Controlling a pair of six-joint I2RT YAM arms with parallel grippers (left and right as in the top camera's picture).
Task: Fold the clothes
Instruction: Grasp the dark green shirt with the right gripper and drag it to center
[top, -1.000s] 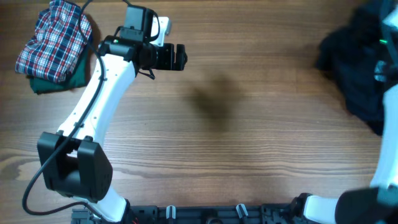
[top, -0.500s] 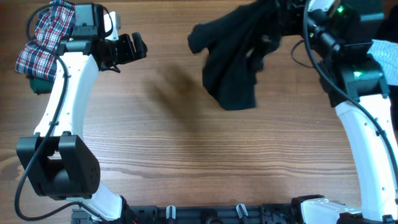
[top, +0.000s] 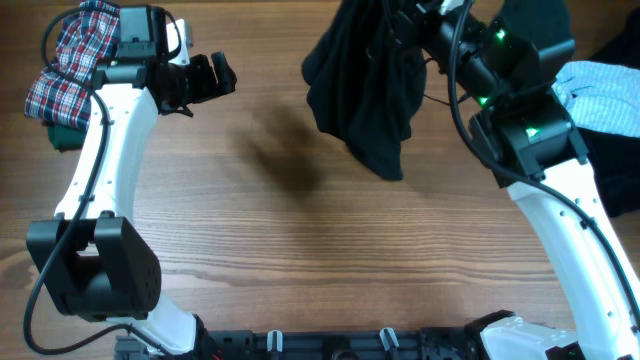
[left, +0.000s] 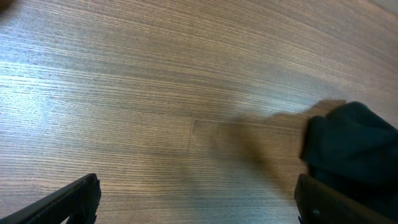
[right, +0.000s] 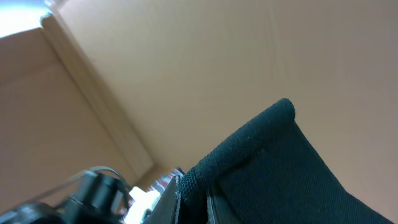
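Black T-shirt (top: 365, 90) is off the table (top: 300, 260) now. 1 s back it was already held up at the edge farthest from the plaid pile (top: 75, 65). The right arm has since swung it well in toward the plaid pile, where it hangs bunched, with its shadow (top: 285, 160) on the wood on the pile side. Right gripper (right: 194, 200) is pinched on a hemmed edge of the shirt, 1 grip point only, wrist tipped up so its camera sees mostly wall. Left gripper (top: 226, 78) pulled back in that same second to just beside the plaid pile and has sat there since, jaws spread wide, nothing in them. The plaid pile, lying on a green garment (top: 62, 135), hasn't moved. A light blue garment (top: 600, 90) now shows beyond the shirt, far from the pile. My read: fetch is done, folding not begun. The shirt needs laying flat and spreading, likely with the left taking a 2nd corner. Risk: released from 1 pinch, it lands crumpled.
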